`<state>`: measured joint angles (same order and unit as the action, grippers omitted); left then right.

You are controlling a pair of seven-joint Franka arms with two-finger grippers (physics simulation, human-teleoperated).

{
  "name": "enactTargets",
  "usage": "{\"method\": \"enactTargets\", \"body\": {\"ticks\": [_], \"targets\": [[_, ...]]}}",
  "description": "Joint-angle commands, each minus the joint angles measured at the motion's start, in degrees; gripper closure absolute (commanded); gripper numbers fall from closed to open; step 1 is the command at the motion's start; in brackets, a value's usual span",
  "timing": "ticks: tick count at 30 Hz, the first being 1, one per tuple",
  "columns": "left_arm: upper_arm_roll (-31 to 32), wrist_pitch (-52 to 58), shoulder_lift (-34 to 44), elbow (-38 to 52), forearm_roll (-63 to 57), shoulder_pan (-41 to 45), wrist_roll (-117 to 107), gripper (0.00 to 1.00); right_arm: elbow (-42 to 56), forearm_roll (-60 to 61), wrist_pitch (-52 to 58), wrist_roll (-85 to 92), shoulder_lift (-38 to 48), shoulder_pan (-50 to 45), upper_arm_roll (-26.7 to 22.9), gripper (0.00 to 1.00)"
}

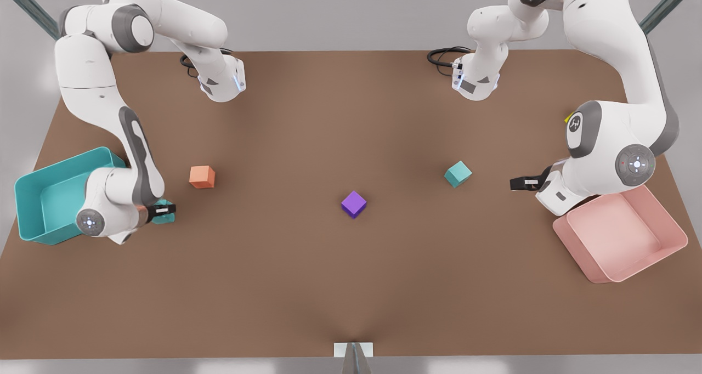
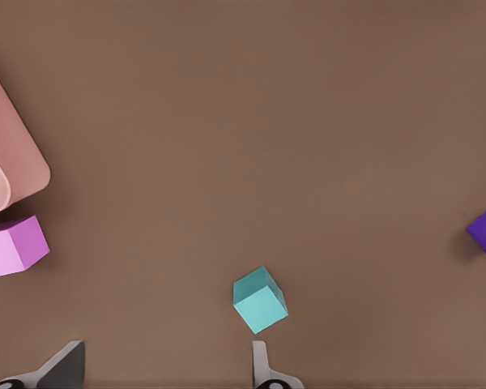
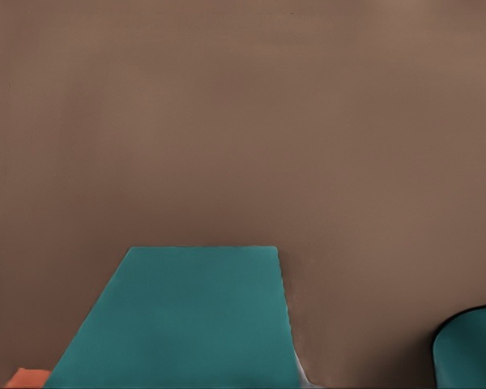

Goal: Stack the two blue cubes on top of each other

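One blue cube (image 1: 458, 174) lies on the brown table at the front view's right; in the left wrist view this blue cube (image 2: 260, 300) sits just ahead of one fingertip (image 2: 261, 361). My left gripper (image 1: 524, 183) (image 2: 168, 361) hangs open a little to the cube's right in the front view, apart from it. The other blue cube (image 1: 163, 214) (image 3: 178, 316) is between the fingers of my right gripper (image 1: 163, 209), which is shut on it beside the teal bin at the front view's left. The arm hides most of that cube.
A teal bin (image 1: 49, 198) stands at the front view's left edge and a pink bin (image 1: 620, 237) at its right. An orange cube (image 1: 202, 176) lies near the right gripper, a purple cube (image 1: 354, 204) mid-table. A pink cube (image 2: 14, 247) lies beside the pink bin (image 2: 8, 154).
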<state>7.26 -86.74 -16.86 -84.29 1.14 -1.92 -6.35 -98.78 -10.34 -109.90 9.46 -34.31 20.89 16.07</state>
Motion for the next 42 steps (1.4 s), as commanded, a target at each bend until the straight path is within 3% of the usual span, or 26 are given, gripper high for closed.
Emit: {"method": "enactTargets", "body": {"ticks": [1,2,3,7,12,14,17,18,22,27,28,29,30,33,35,38,40,42], "targets": [[0.0,0.1,0.1,0.5,-0.2,1.2,-0.2,0.00,2.5,4.5,6.8,-5.1,0.3,-0.2,6.7,0.62],[-0.1,0.0,0.2,0.8,0.4,0.8,-0.2,0.00,4.0,6.9,6.5,-9.5,-0.1,-1.7,10.6,0.62],[-0.1,-0.4,0.2,0.8,0.0,1.0,-0.2,0.00,6.8,10.4,4.3,-15.7,-1.2,-8.0,11.2,0.62],[-0.1,-0.4,-0.3,0.8,0.4,1.0,-3.2,0.00,13.2,12.6,-16.1,-54.3,-7.7,-31.6,11.1,0.62],[-1.9,-3.2,-2.5,0.3,0.3,-2.1,-2.8,0.00,17.4,12.3,-27.6,-75.1,-12.4,-45.6,9.6,0.62],[-8.3,-15.6,-0.4,-10.6,0.3,2.0,-2.6,0.00,18.0,11.9,-28.3,-78.3,-12.2,-48.1,9.6,0.62],[-10.2,-21.5,5.5,-26.1,0.3,4.2,-0.8,0.00,18.5,11.7,-28.3,-81.1,-12.1,-50.5,9.6,0.62],[-10.2,-28.9,6.5,-32.1,0.7,5.3,-3.2,0.00,20.1,11.7,-28.6,-84.2,-12.5,-52.8,9.5,0.61],[-10.2,-41.4,5.4,-40.4,7.8,6.8,-16.8,0.00,29.8,11.7,-30.1,-90.9,-20.1,-66.2,-1.7,0.62],[-10.2,-44.7,4.8,-45.8,14.2,8.2,-19.0,0.00,31.6,11.7,-30.1,-91.3,-23.1,-68.6,-6.9,0.61],[-10.2,-45.3,4.6,-45.9,15.6,8.6,-19.0,0.00,31.6,11.7,-30.0,-91.2,-23.1,-68.6,-6.8,0.56],[-10.2,-46.4,4.3,-46.4,15.7,8.7,-19.0,0.00,31.6,11.7,-30.0,-90.9,-23.1,-68.6,-6.9,0.11],[-10.2,-46.4,4.1,-46.7,16.0,8.9,-19.0,0.00,31.6,11.6,-30.0,-90.9,-23.1,-68.6,-7.2,0.00],[-10.1,-47.6,4.0,-48.9,17.2,9.6,-18.8,0.00,31.7,11.7,-29.8,-91.2,-22.6,-68.5,-7.0,0.00],[-10.0,-47.6,4.6,-49.3,17.2,9.8,-18.9,0.00,32.0,12.6,-27.7,-91.4,-19.2,-68.3,-6.7,0.00],[-9.9,-47.6,5.3,-49.3,17.4,10.4,-18.9,0.00,32.9,17.0,-13.9,-97.7,-9.4,-68.3,-6.8,0.00],[-9.9,-47.8,5.2,-49.3,17.4,12.0,-18.9,0.00,36.4,18.5,5.7,-100.5,-4.3,-64.5,-6.2,0.00],[-9.9,-48.4,4.8,-49.2,17.5,13.3,-18.9,0.00,37.3,26.1,29.2,-82.2,-0.5,-51.7,-5.7,0.00]]}}
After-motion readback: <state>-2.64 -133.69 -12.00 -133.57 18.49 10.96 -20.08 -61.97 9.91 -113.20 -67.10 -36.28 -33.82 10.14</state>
